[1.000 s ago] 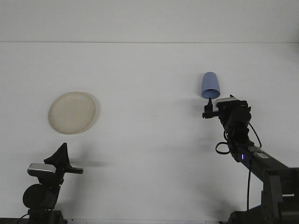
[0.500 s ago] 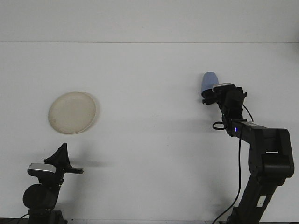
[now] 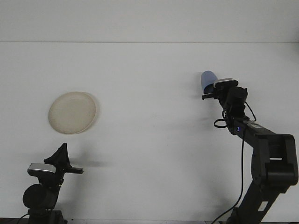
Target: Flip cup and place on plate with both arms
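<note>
Cup (image 3: 207, 80) half hidden behind right pincer (image 3: 211, 94)

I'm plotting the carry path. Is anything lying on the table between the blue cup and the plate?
Nothing visible does. The blue cup sits at the right gripper, and the table between it and the plate on the left shows only bare white surface.

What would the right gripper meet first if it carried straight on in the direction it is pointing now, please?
Most likely the blue cup: the right gripper points away from the robot, with the cup right at its tip. Whether they already touch cannot be told from this view.
</note>
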Tool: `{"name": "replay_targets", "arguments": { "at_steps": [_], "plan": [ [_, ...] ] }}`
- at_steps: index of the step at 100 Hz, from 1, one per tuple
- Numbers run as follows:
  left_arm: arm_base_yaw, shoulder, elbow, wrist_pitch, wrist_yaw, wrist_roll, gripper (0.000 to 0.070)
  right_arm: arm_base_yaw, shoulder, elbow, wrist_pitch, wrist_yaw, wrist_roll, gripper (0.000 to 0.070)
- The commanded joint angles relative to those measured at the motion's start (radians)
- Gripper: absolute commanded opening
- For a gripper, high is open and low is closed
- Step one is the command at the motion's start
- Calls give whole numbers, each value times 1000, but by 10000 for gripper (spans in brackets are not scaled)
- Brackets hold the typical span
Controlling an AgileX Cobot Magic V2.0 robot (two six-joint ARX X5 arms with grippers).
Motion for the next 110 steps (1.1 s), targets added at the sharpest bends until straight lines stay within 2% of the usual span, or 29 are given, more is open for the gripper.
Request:
{"name": "replay_targets", "arguments": {
  "at_steps": [1, 16, 28, 35, 55, 67, 78, 87, 102, 110],
  "plan": [
    [-2, -1, -20, 12, -5, -2, 16, -6, -74, 15, -21, -21, 77, 2],
    [-2, -1, -20, 12, -5, -2, 16, -14, -241, 16, -187, -65, 184, 2],
    [-1, -1, -20, 11, -5, 32, 16, -15, -375, 16, -341, -168, 281, 1],
    [-2, -1, -20, 11, -5, 32, 15, -12, -445, 16, -431, -230, 308, 1],
    [-2, -1, -20, 10, -5, 32, 16, 54, -603, 19, -684, -326, 307, 1],
    [-2, -1, -20, 10, -5, 32, 16, 119, -637, 68, -899, -400, 249, 1],
    [-2, -1, -20, 10, -5, 32, 16, 216, -627, 159, -1149, -383, 135, 1],
    [-2, -1, -20, 10, -5, 16, 16, 309, -593, 239, -1318, -343, 72, 1],
    [-2, -1, -20, 10, -5, 11, 15, 473, -510, 359, -1523, -259, 13, 1],
    [-2, -1, -20, 11, -5, -28, 16, 557, -455, 407, -1593, -213, -1, 1]
  ]
}}
